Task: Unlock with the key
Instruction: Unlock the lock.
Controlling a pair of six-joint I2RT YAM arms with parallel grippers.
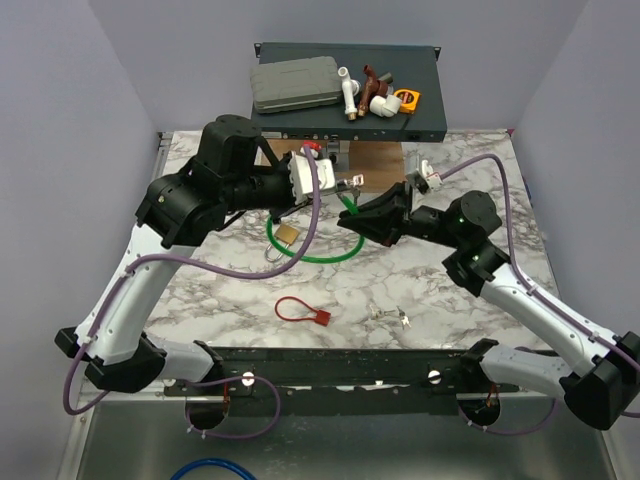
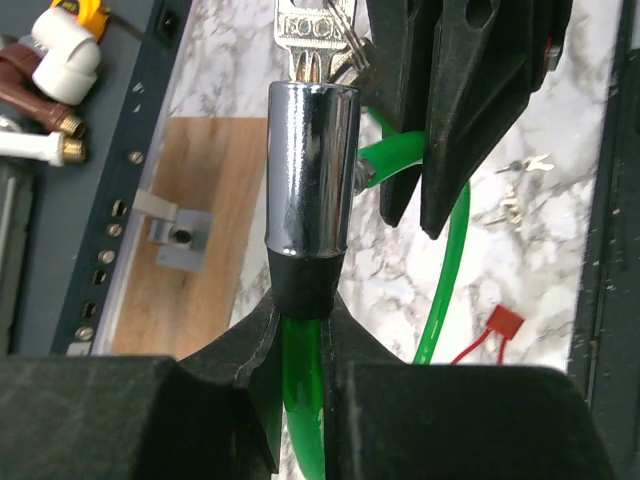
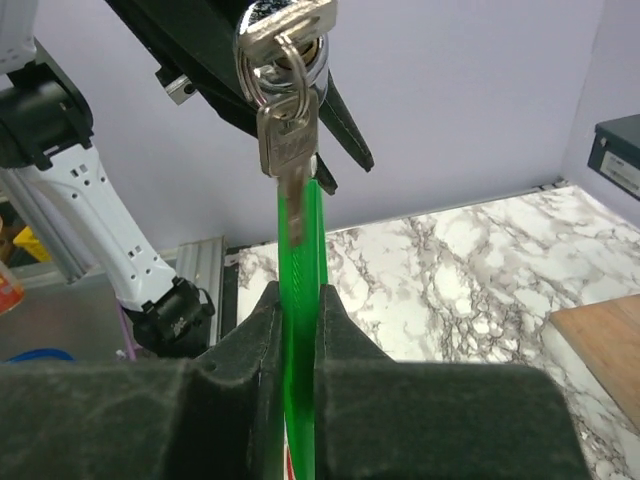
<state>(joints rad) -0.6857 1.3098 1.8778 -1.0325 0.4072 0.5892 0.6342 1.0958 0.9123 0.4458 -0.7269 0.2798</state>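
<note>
Chrome lock barrel (image 2: 312, 165) juts just beyond the left gripper (image 2: 302, 320), whose jaws clamp the green cable (image 2: 440, 300) at the barrel's black collar. The key (image 2: 315, 25) sits in the barrel's far end, its long axis in line with it. The right gripper (image 3: 298, 310), nearer the key, is closed on the cable just short of it. Everything hangs in open air above the marble table (image 1: 450, 320).

Green cable (image 2: 300, 400), chrome lock barrel (image 2: 312, 165), silver key (image 3: 288, 150), grey-veined white marble table (image 1: 400, 290).
</note>
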